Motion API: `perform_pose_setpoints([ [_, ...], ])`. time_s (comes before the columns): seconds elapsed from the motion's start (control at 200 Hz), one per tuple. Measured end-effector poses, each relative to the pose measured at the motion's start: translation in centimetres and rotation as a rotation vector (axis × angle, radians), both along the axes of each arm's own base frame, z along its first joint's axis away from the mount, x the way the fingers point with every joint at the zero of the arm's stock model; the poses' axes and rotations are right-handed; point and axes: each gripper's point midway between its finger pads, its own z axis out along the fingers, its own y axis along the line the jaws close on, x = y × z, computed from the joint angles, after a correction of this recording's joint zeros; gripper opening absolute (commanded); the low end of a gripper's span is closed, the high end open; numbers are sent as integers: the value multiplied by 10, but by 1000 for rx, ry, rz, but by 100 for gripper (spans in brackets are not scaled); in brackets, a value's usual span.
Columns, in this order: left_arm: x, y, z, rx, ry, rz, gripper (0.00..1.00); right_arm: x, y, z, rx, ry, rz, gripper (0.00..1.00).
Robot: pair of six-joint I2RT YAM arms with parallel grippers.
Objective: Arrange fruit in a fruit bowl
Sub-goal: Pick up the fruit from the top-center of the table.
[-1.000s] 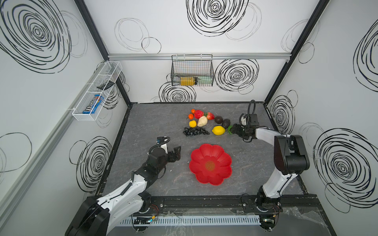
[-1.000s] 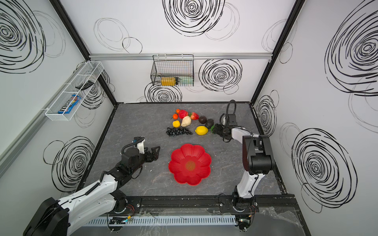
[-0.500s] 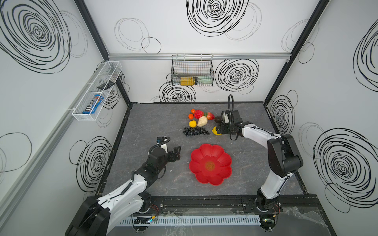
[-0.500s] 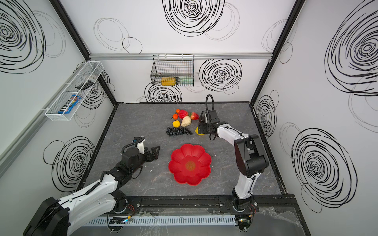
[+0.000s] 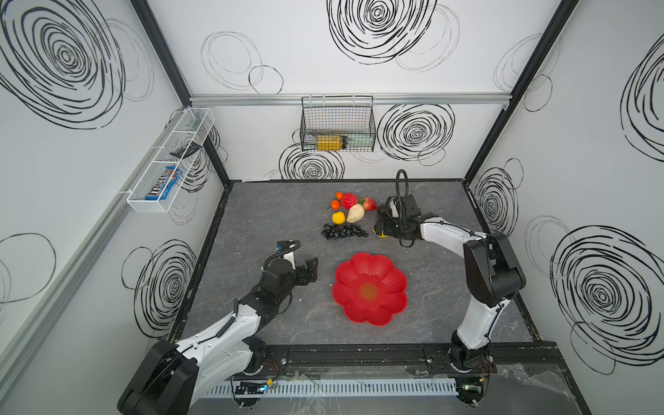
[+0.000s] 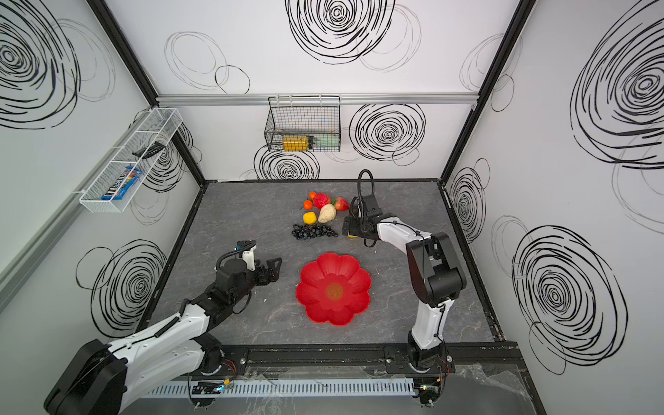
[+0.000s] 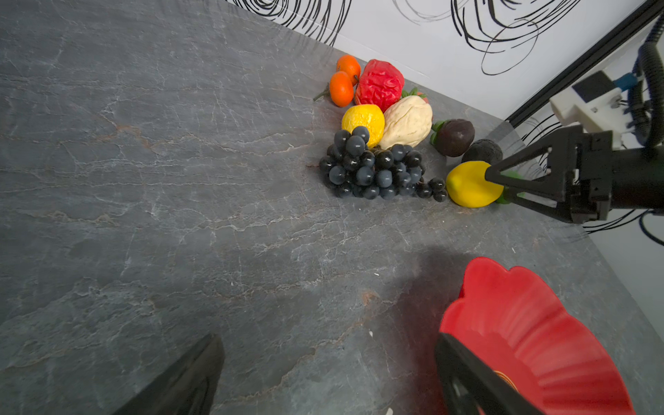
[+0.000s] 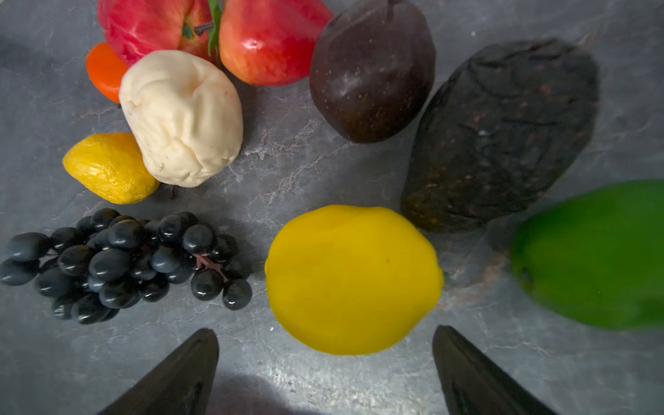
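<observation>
fruit bowl (image 5: 391,277): glossy red plastic, shallow, flower-shaped with scalloped petals, empty. All the fruit sits on the table (image 5: 269,215) beyond the bowl in one cluster. The smooth lemon (image 8: 354,278) is nearest the bowl, with shiny black grapes (image 8: 118,262) beside it. Behind those: wrinkled lemon (image 8: 107,167), lumpy beige piece (image 8: 183,122), crumpled red apple (image 7: 379,84), two tangerines (image 7: 341,88), smooth dark avocado (image 8: 370,68), rough-skinned avocado (image 8: 503,133), green lime (image 8: 593,255).

right arm (image 5: 445,233) reaches past the bowl's right side, elbow raised. right gripper (image 8: 323,332) is spread wide above the smooth lemon, fingers not yet around it, no grip.

left arm (image 5: 244,319) is stretched low. left gripper (image 5: 309,271) sits just left of the bowl, jaws apart, nothing between them.

Table is grey veined stone-look. walls (image 5: 467,54) are white with black scribble swirls. Black wire basket (image 5: 337,124) hangs beyond the bowl.
</observation>
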Motion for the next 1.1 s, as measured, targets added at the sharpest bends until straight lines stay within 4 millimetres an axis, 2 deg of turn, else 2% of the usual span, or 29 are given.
perform_pose_setpoints([
  [0.19, 0, 1, -2, 2, 7, 2, 96, -1, 11, -12, 63, 48, -13, 96],
  [0.39, 0, 0, -2, -1, 8, -1, 96, 10, 18, -26, 60, 71, -19, 96],
  [0.796, 0, 0, -2, -7, 10, -5, 96, 42, 19, -18, 35, 16, -55, 100],
  [1.101, 0, -1, -2, -8, 11, -7, 96, 48, 16, -34, 3, 36, -72, 86],
])
